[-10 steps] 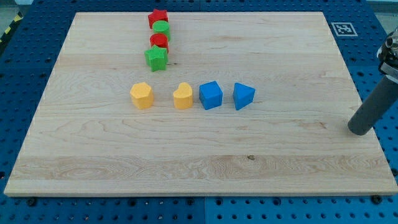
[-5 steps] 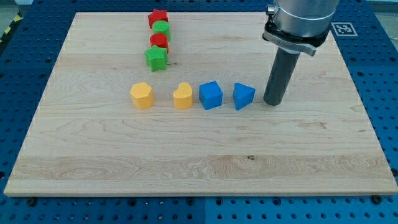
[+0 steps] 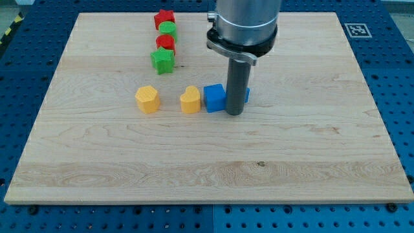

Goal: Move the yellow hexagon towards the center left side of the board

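Observation:
The yellow hexagon (image 3: 147, 99) sits left of the board's middle. A yellow heart (image 3: 190, 100) lies to its right, then a blue cube (image 3: 214, 98). My tip (image 3: 234, 113) is just right of the blue cube, at its lower right corner. The rod hides most of a second blue block (image 3: 246, 94), of which only a sliver shows on the rod's right. The tip is well right of the yellow hexagon, with the heart and cube between.
Near the view's top, a column of blocks: a red star (image 3: 164, 18), a green round block (image 3: 167, 29), a red block (image 3: 165, 43) and a green star (image 3: 163, 61). The wooden board (image 3: 77, 162) lies on a blue perforated table.
The rod has swept in from the board's right edge to the blue blocks. The blue cube has shifted slightly left, towards the yellow heart. The second blue block is now mostly hidden.

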Robot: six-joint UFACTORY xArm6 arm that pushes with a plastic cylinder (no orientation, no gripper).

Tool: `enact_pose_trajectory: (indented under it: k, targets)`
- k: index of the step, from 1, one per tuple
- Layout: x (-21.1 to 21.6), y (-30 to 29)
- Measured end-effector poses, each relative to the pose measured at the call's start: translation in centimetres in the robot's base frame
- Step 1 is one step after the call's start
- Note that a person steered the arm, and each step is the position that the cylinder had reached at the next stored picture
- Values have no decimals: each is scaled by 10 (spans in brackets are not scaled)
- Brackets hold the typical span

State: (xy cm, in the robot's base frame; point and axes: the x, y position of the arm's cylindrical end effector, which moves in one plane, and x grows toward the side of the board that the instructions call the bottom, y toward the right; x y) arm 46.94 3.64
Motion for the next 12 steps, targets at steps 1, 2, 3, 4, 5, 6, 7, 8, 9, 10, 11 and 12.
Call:
enact_pose_trajectory:
  k: [1, 2, 3, 4, 5, 6, 7, 8, 9, 10, 11, 12]
  targets:
    - [-1, -12]
    - [-5, -22]
    - [-5, -58]
    - [-5, -98]
    - [-5, -119]
    - [-12, -122]
    - [-13, -134]
    - [-13, -152]
    - [-13, -161]
    - [-13, -179]
    - [-13, -193]
    - [-13, -151]
